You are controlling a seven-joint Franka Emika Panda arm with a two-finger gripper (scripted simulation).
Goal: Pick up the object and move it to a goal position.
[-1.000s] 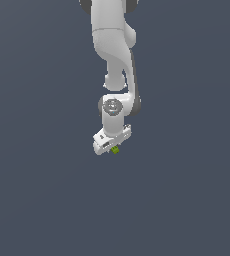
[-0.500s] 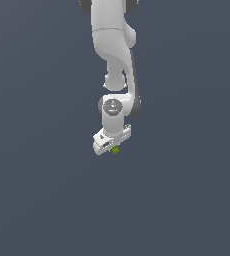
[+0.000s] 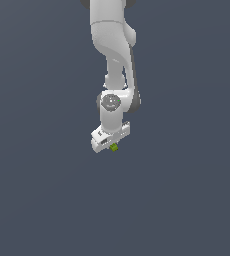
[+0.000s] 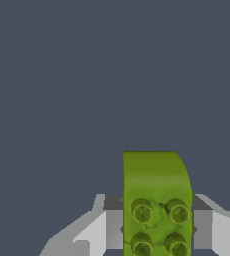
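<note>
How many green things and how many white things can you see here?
Green: 1, the lime-green studded block
White: 1, the robot arm with its pincer, which grips the block
Total: 2

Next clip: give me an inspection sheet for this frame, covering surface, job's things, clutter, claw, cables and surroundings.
Surface: plain dark grey-blue ground, no edges or markings visible.
Job's things: lime-green studded block, sitting between the fingers; four studs show in the wrist view.
Clutter: nothing seen.
Claw: white claw pointing down, shut on the block.
Cables: nothing seen.
Surroundings: white arm coming down from the top of the exterior view; no goal marker seen.
</note>
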